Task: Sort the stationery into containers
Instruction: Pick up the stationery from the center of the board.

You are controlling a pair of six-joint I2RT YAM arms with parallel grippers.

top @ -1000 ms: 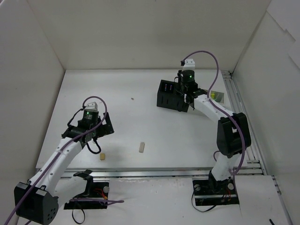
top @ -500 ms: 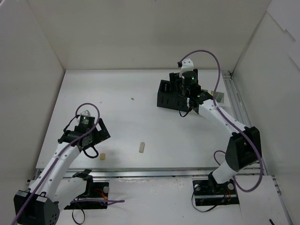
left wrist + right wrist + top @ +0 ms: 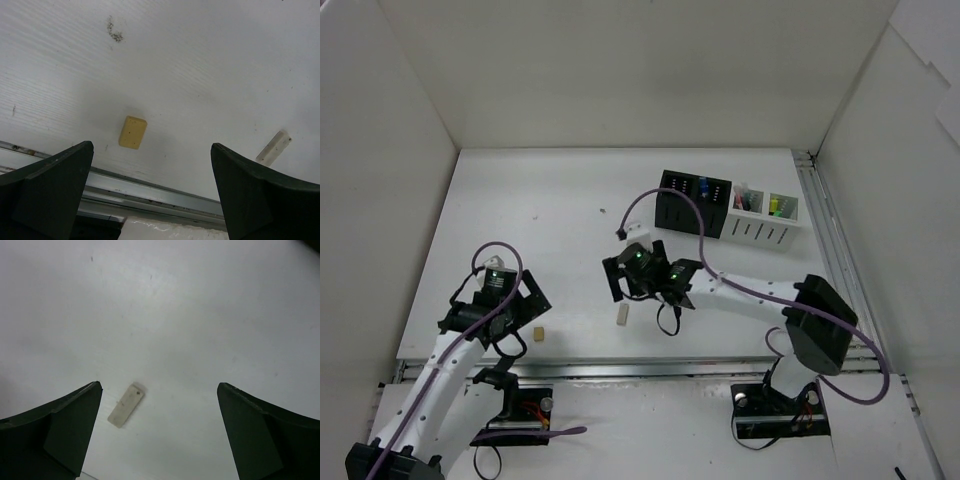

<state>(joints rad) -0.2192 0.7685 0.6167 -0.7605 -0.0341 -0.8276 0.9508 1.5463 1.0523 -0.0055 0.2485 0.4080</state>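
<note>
A robotics lab: plain white walls [image 3: 620,70] box in a white table [image 3: 550,200]

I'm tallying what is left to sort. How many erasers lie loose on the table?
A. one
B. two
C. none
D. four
B: a short eraser and a long eraser to its right both lie on the table near its front edge.
</note>
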